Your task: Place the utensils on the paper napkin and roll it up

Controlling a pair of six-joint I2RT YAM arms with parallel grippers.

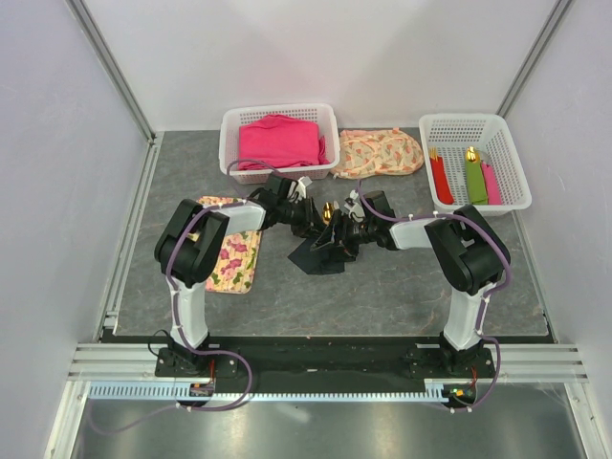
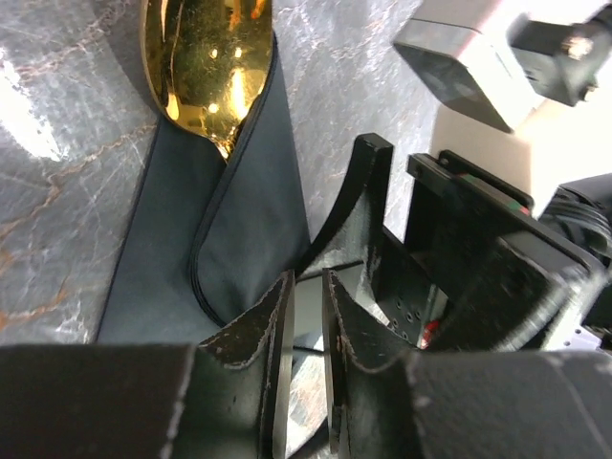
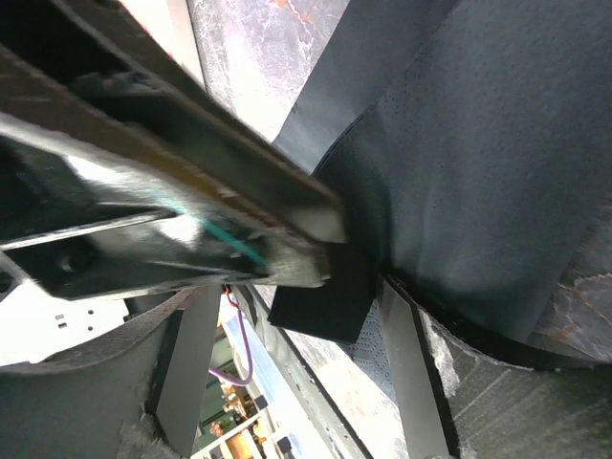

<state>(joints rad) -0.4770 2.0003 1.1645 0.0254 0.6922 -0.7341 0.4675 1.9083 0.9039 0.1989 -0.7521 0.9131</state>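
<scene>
Rolling step: the paper napkin (image 2: 239, 220), mid-desk (image 1: 402, 287), is curling round the utensils (image 2: 206, 57), gold head poking out at twelve o'clock. Left end effector (image 2: 306, 363) narrow, seemingly empty; right end effector (image 1: 346, 232), cannot tell. Next move is calling for tucking the flap.

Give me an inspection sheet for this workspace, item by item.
Surface: grey marbled table.
Job's things: black paper napkin mid-table, folded around one gold spoon; other utensils not seen.
Clutter: floral mat; left basket holding pink cloth; floral cloth; right basket holding coloured rolls.
Grippers: left claw nearly closed at the napkin, grip unclear; right claw open, napkin corner between its fingers.
Cables: purple cables along both arms.
Surroundings: white walls.
</scene>
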